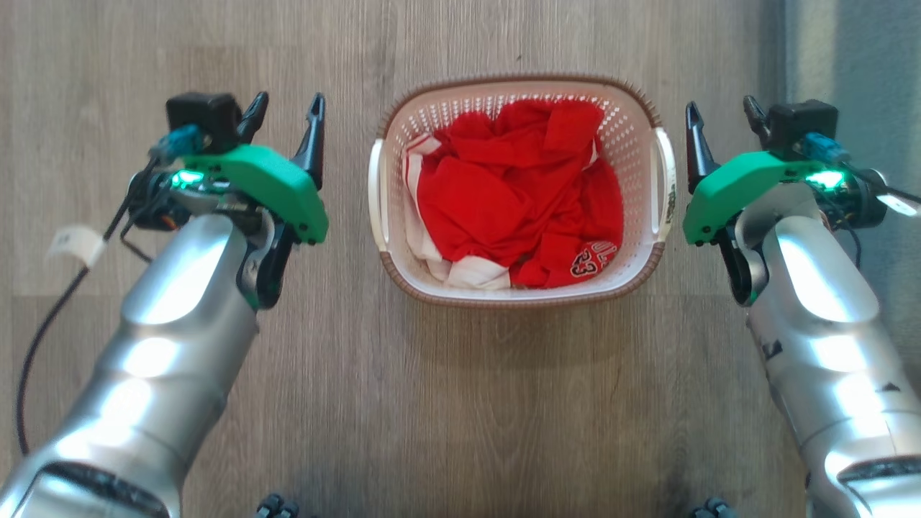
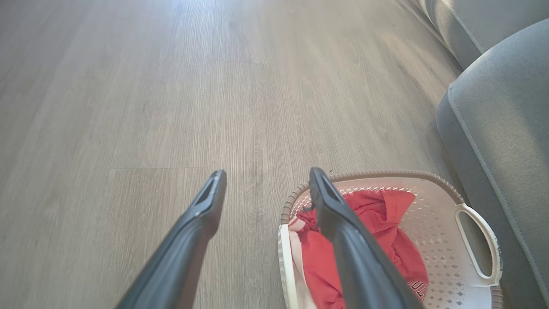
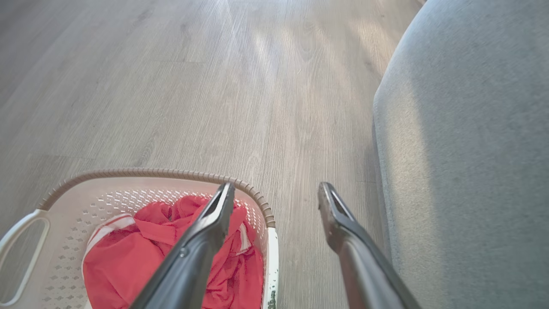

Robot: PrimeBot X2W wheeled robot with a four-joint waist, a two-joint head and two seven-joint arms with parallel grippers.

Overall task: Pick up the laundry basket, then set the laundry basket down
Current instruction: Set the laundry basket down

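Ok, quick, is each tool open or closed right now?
The left tool is open, empty, beside the basket.
The right tool is open, empty too.

Bright uneven daylight, glare on the floor (image 3: 274, 43), blurred wrist-view edges

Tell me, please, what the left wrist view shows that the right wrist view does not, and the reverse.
Left wrist view: the left hand, open and holding nothing, and the right handle of the laundry basket, close to the grey sofa. Right wrist view: the right hand, open and holding nothing too, and the basket's left handle. Shared: the laundry basket with red clothes inside, the wooden floor and the grey sofa.
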